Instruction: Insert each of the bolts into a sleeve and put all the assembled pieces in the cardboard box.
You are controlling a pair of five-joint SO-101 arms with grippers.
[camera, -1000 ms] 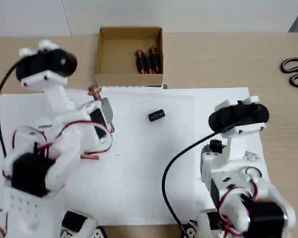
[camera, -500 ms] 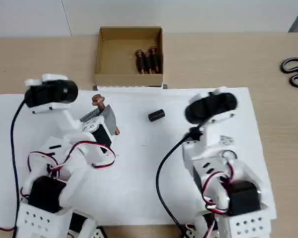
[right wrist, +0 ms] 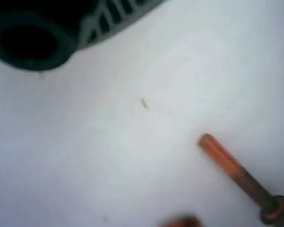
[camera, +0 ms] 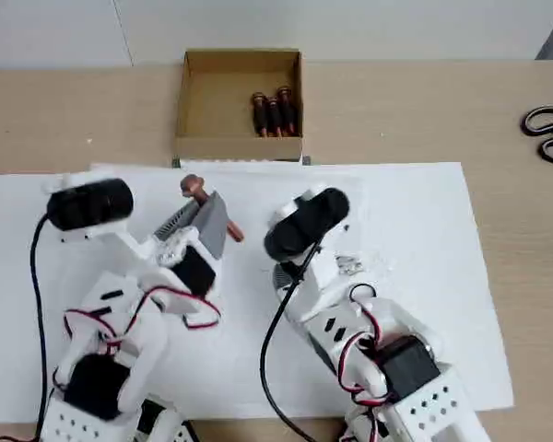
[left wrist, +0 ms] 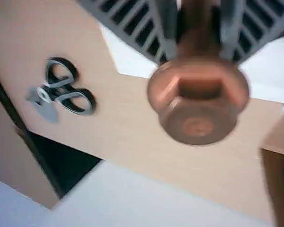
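Over the sleeve [right wrist: 31, 45], the right arm [camera: 350, 318] has swung leftward

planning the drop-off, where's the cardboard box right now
In the high view the cardboard box sits on the table past the white paper's far edge, ahead of the left gripper and its bolt, three assembled pieces in its right end.

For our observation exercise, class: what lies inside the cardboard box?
Inside the cardboard box, three bolt-and-sleeve pieces lie side by side near one wall. The rest of its floor looks bare. The near wall may hide a thin strip of floor.
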